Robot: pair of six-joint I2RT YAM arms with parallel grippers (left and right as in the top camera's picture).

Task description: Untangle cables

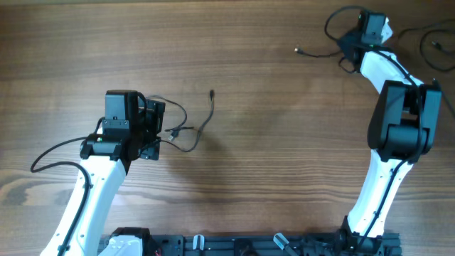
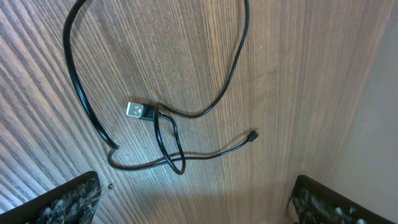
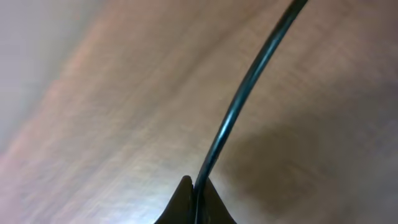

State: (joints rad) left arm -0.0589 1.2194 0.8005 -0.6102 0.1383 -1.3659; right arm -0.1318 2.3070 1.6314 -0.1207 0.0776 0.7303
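Well, from where I stand the trouble starts on the left. The left hand (image 1: 159, 128) hangs well above the table (image 1: 284, 156) with its fingers (image 2: 68, 199) spread wide and nothing between them. The looped cable (image 2: 196, 116) lies flat just ahead of it. That wire crosses itself in a small twist (image 2: 174, 163) right beside the USB plug (image 2: 140, 111), with the small plug (image 2: 252, 135) trailing off to one side. If the hand closes on the twist itself, I'd say it will pin both strands together, and any pull will cinch the loop tight rather than open it. The wire is very thin and lies flat against the wood. So the fingers could also close over it and come up with nothing, or nudge the plug and drag the whole bundle.

Over at the far right corner, the right hand (image 3: 194, 202) has its fingertips pressed together on the far cable (image 1: 316, 52). It pinches a single strand that rises away from the tips in its wrist view. The free plug (image 1: 297, 50) of that cable rests on the table, well apart from the looped cable. The hold looks to be at the very tips, so a quick swing could let the strand slip out. Thicker arm wiring (image 1: 328, 25) curls close around that wrist too, and I'd guess a wide sweep might snag the thin strand on it.
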